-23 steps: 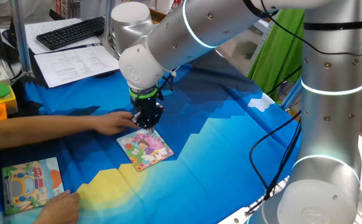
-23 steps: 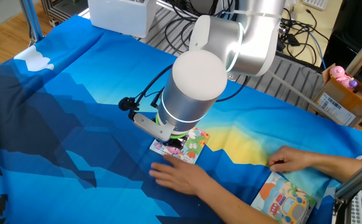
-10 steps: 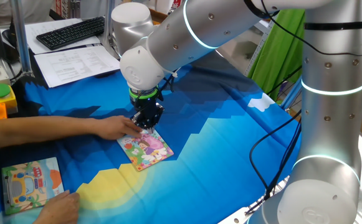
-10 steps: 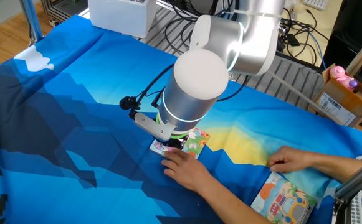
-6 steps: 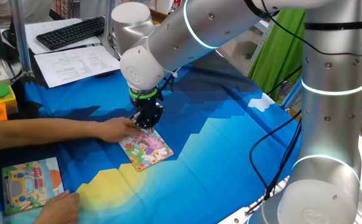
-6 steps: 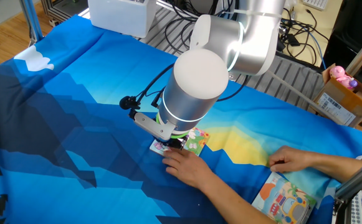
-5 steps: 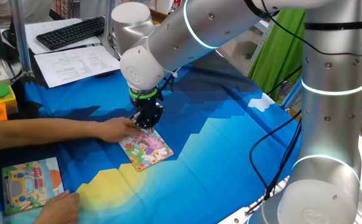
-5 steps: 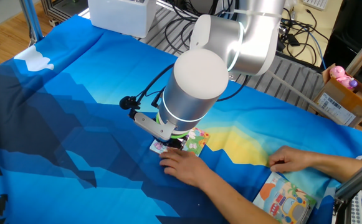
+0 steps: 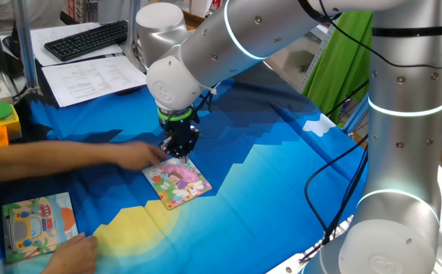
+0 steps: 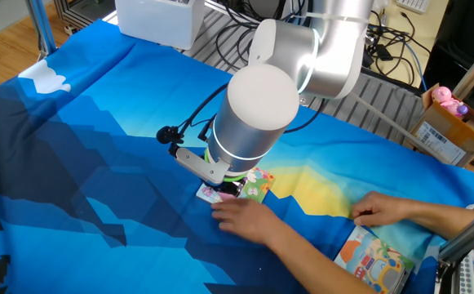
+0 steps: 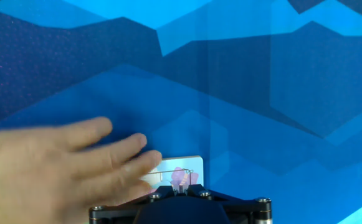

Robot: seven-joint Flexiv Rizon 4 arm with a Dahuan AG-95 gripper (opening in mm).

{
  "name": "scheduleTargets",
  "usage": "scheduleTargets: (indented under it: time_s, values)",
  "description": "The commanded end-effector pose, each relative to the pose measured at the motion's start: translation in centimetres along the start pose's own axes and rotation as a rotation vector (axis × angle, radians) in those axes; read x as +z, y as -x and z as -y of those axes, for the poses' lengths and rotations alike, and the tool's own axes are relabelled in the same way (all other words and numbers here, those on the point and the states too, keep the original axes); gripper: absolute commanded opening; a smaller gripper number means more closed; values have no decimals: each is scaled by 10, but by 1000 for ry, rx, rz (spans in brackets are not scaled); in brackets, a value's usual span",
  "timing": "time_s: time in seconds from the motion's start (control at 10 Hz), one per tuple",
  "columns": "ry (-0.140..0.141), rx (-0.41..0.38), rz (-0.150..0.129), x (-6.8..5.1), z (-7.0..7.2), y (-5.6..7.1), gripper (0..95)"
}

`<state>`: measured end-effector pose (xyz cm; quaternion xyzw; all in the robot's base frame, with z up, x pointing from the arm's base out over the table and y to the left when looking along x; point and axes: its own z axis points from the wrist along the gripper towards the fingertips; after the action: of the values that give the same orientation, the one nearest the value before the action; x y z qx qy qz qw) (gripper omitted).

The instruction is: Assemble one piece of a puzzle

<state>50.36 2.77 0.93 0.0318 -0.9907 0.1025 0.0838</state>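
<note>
From one fixed view, the gripper stands low over the far corner of the puzzle, which lies flat on the blue surface. A person's hand reaches in beside it; compared with half a second ago its outline is smeared and it sits a touch further from the board, so it seems to be drawing back. That would mean the steadying of the board is over. The orange-bordered vehicle board lies well apart at the near edge under the person's other hand. A keyboard and papers sit beyond the cloth.

From the other fixed view, the arm's wrist hides most of the puzzle; the hand is blurred just beside it, again shifted slightly from a moment ago. The person's fingertips can be seen here.

In the hand view, the piece shows pink right at the jaws, over the pale corner of the puzzle. Probably the jaws are clenched on it, though the housing hides the contact. The blurred hand overlaps the board's edge and crowds the placing spot.
</note>
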Motion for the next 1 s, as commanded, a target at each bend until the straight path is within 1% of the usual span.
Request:
scheduleTargets:
  time_s: [0.1,0.2,0.3,0.4,0.6,0.7,0.8,0.9,1.0]
  values:
    - [27,-6,3,0,0,0,0]
    - [54,-3,3,0,0,0,0]
    - [67,-2,-1,0,0,0,0]
    - [90,-3,-1,0,0,0,0]
    - [163,17,-3,-3,3,0,0]
    - [187,29,-8,-3,3,0,0]
    - [225,36,-17,-4,4,-1,0]
    - [252,41,-21,-6,5,-1,0]
    - [263,46,-25,-7,6,0,0]
